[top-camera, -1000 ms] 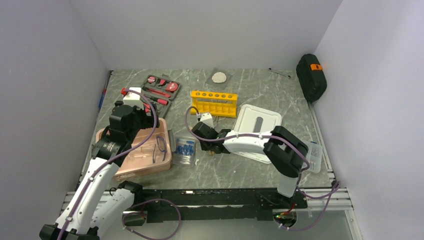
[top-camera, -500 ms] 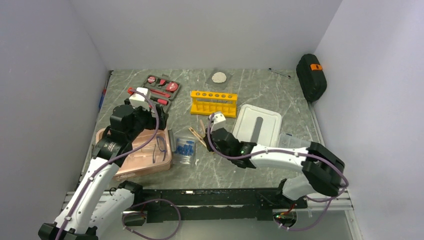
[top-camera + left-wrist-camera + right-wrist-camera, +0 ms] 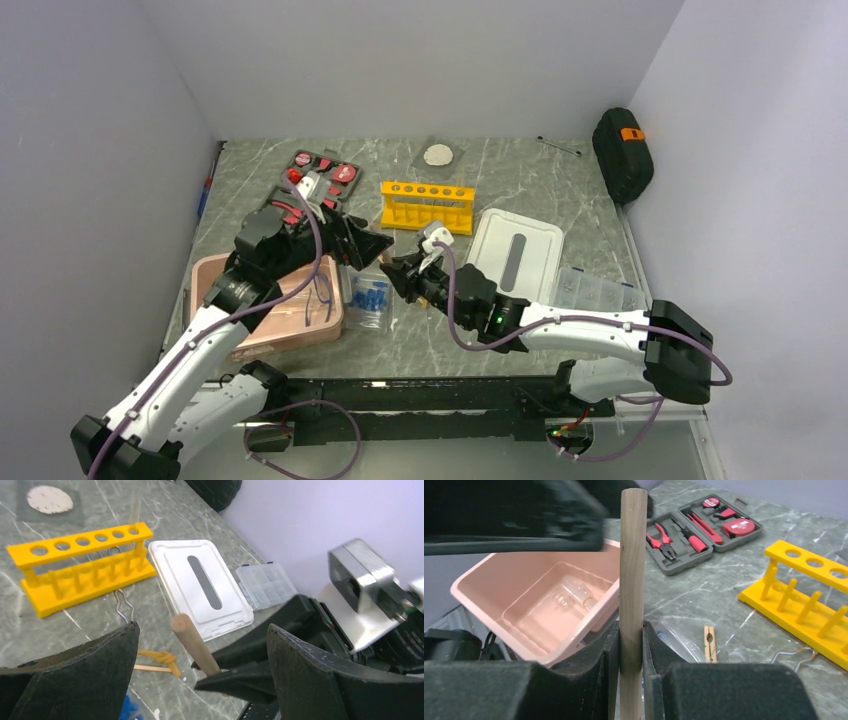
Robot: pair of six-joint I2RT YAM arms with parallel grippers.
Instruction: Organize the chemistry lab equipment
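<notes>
The wooden stick (image 3: 632, 570) stands upright in the right end effector (image 3: 631, 635), whose pads are closed narrowly on its lower part. It is held above the middle of the worktop (image 3: 440, 340), slightly toward the near edge. The left end effector (image 3: 201, 630) is spread wide and holds nothing. In its wrist view the stick's top end shows between the two fingers (image 3: 95, 670), touching neither.

Below the stick, a small wooden clip (image 3: 709, 642) lies flat on the worktop, near the clear bag of blue-capped tubes (image 3: 371, 300). Left of the bag, a pink tub (image 3: 215, 275) sits by the left edge, with the blue-framed glasses (image 3: 322, 295) inside. The yellow rack (image 3: 427, 205) stands upright toward the far edge, the open tool kit (image 3: 320, 180) to its left. A white lid (image 3: 515, 250) lies right of the rack, and a clear parts box (image 3: 600, 292) lies near the right edge.
</notes>
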